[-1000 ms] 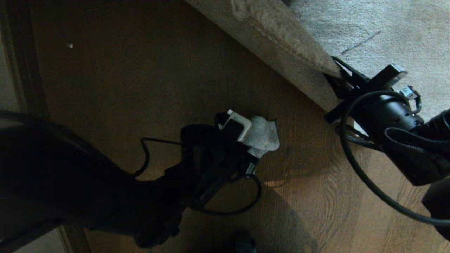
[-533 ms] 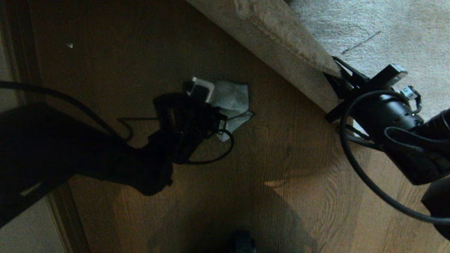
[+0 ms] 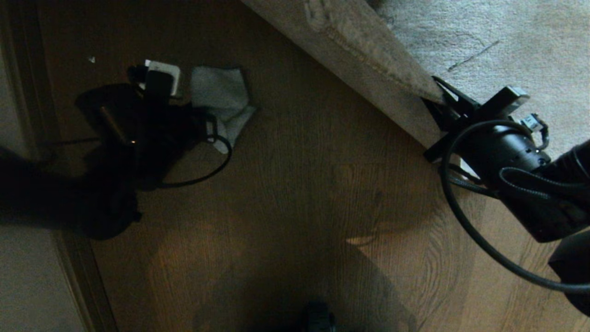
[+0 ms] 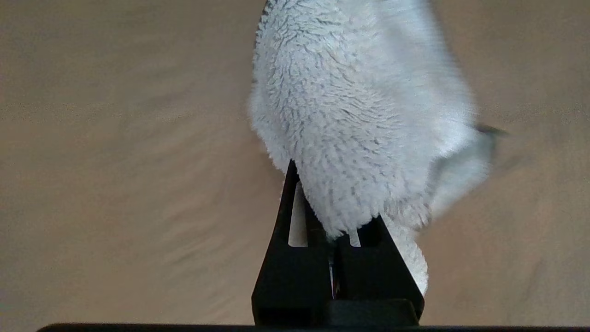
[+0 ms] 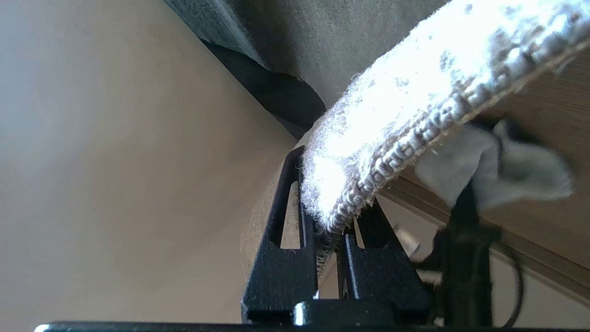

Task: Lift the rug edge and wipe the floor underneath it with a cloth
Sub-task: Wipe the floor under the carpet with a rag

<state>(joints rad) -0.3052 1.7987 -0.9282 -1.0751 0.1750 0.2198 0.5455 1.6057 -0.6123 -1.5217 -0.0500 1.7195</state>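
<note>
Terry cloth (image 3: 221,94) clamped in left gripper (image 3: 196,108), mid-wipe on floor (image 3: 322,193); right gripper (image 3: 440,108) pinches raised rug edge (image 3: 368,55). Next: sweep back beneath hem.

Fluffy terry cloth (image 4: 359,115), glossy wood-grain floor (image 3: 322,184)

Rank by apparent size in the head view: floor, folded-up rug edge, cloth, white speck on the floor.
1. floor, fills most of the view
2. rug edge, the turned-up strip pinched in the right gripper
3. cloth, held in the left gripper
4. white speck, tiny

The raised rug edge sits nearer the camera, but the order is unaffected.
</note>
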